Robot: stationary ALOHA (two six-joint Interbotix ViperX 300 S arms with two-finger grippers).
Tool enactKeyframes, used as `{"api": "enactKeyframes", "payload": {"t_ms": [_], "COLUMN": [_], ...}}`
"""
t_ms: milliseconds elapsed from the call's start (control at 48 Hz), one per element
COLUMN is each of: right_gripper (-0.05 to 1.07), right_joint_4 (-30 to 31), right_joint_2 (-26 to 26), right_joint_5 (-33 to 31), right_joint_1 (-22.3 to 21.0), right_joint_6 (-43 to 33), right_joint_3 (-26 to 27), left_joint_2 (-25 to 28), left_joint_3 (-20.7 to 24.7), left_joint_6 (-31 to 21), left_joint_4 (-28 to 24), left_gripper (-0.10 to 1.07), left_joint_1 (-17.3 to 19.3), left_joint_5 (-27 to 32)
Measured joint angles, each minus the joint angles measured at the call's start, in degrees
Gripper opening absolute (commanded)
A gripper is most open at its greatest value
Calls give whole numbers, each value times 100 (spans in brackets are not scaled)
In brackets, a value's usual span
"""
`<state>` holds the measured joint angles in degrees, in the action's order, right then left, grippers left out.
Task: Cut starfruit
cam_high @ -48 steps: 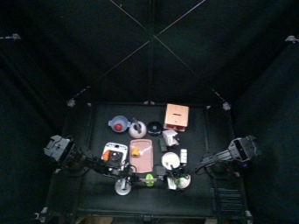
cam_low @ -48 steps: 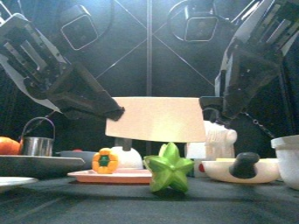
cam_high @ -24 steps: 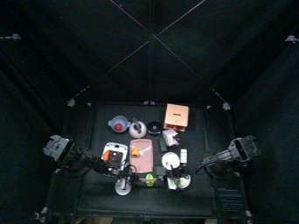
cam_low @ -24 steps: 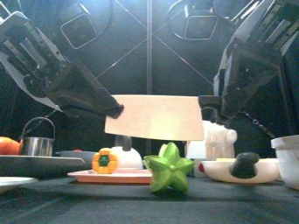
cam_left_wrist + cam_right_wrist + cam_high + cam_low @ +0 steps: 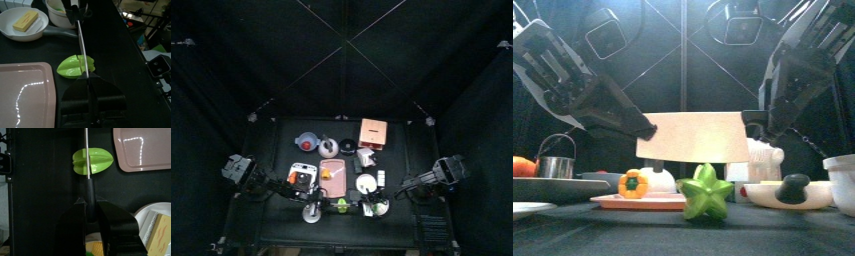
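Above the starfruit (image 5: pixel 706 192), the blade (image 5: pixel 694 135) has barely shifted. The left gripper (image 5: pixel 89 82) and right gripper (image 5: pixel 87 200) stay pinched narrow on its ends, so I'd say cutting hasn't started.

Starfruit (image 5: pixel 706 193) stood on bare surface (image 5: pixel 120 55) at the front edge, approach from the front open. Pink board (image 5: pixel 23 95) lay just beside it on one flank; white pan (image 5: pixel 27 22) and pot (image 5: pixel 63 12) crowded the other. Both arms hung close behind.
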<state>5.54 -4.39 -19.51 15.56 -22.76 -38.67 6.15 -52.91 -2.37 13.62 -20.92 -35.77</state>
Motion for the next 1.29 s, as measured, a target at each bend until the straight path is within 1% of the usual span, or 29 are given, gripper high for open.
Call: {"api": "enactKeyframes", "payload": {"t_ms": [667, 1292], "right_gripper": [37, 37], "right_joint_4": [70, 18], "right_joint_2": [-18, -18], "right_joint_5": [-35, -9], "right_joint_1": [-114, -88], "right_joint_6": [0, -9], "right_joint_3": [-18, -18], "left_joint_2": [35, -44], "left_joint_3": [-9, -9], "left_joint_6": [0, -9], "left_joint_4": [-18, -18], "left_gripper": [26, 26], "left_joint_1": [105, 70], "left_joint_5": [-18, -9]}}
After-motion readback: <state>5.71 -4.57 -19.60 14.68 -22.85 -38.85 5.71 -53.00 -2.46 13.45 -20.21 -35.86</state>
